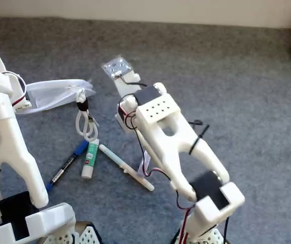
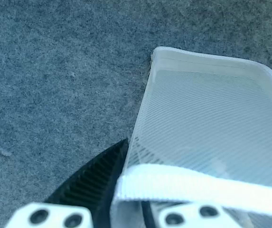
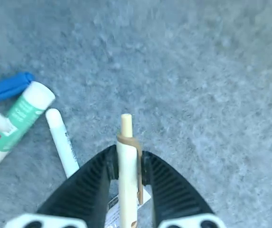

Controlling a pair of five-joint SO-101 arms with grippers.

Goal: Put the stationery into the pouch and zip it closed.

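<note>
My left gripper point(image 2: 128, 156) is shut on one end of the clear mesh pouch point(image 2: 211, 123), which stretches away from it over the carpet. In the high view the pouch point(image 1: 54, 94) lies at the left, and its zipper pull with a white cord loop point(image 1: 86, 122) hangs at the far end. My right gripper point(image 3: 127, 153) is shut on a beige pen point(image 3: 126, 161). Beside that gripper lie a white pen point(image 3: 62, 142), a green-and-white glue stick point(image 3: 17, 121) and a blue pen point(image 3: 7, 85). From above, the glue stick point(image 1: 89, 157) sits between the blue pen point(image 1: 66, 165) and the white pen point(image 1: 115, 157).
Grey carpet point(image 1: 226, 86) covers the whole work surface, with open room at the right and far side. The right arm's white body point(image 1: 175, 142) hangs over the area next to the pens. A pale wall edge runs along the back.
</note>
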